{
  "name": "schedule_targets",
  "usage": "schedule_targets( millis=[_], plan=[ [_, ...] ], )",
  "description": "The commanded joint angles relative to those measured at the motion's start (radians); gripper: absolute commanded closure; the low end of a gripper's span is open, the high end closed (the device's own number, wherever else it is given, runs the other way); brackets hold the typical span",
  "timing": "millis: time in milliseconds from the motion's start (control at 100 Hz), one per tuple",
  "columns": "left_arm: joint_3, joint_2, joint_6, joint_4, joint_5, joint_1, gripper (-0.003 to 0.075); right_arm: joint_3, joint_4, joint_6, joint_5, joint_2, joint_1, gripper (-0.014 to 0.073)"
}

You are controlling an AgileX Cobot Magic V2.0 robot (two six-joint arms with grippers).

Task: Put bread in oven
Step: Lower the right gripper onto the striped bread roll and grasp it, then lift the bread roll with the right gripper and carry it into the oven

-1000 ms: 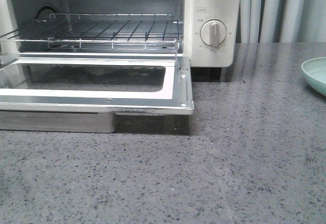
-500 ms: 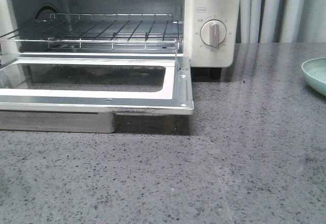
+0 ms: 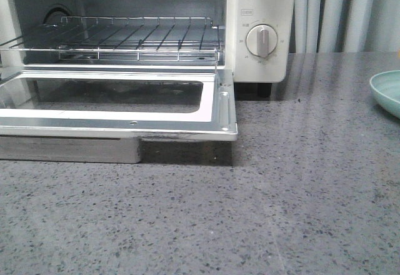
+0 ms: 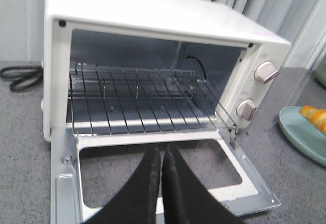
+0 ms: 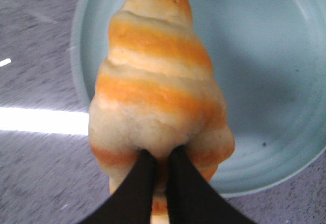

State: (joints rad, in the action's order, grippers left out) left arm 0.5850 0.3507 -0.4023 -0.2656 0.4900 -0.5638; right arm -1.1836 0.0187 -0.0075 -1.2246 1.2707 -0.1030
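The bread, golden-orange with pale cream stripes, fills the right wrist view. My right gripper is shut on its near end, with the black fingertips pressed into it. It sits over a pale teal plate; I cannot tell if it is lifted. The bread also shows in the left wrist view on that plate. The white oven stands at the left with its glass door folded down and its wire rack bare. My left gripper is shut and empty above the open door.
The plate's edge shows at the far right of the grey speckled counter. A metal tray edge lies under the open door. Two round dials are on the oven's right panel. A black cable lies beside the oven.
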Motion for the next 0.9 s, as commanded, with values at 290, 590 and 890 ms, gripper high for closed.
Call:
schedule_targets(
  millis=[290,590,890],
  plan=[
    [0.029,-0.024,-0.003,-0.031,-0.082,-0.006,0.0742,-0.081,-0.058,0.042,-0.080,-0.168,-0.443,0.0660],
    [0.029,-0.024,-0.003,-0.031,-0.082,-0.006,0.0741,-0.276,0.063,0.042,-0.080,0.049,-0.739,0.0657],
    [0.029,-0.024,-0.003,-0.027,-0.071,-0.006,0.0741,-0.480,0.297,-0.023,0.004,0.317,-0.828,0.0660]
  ],
)
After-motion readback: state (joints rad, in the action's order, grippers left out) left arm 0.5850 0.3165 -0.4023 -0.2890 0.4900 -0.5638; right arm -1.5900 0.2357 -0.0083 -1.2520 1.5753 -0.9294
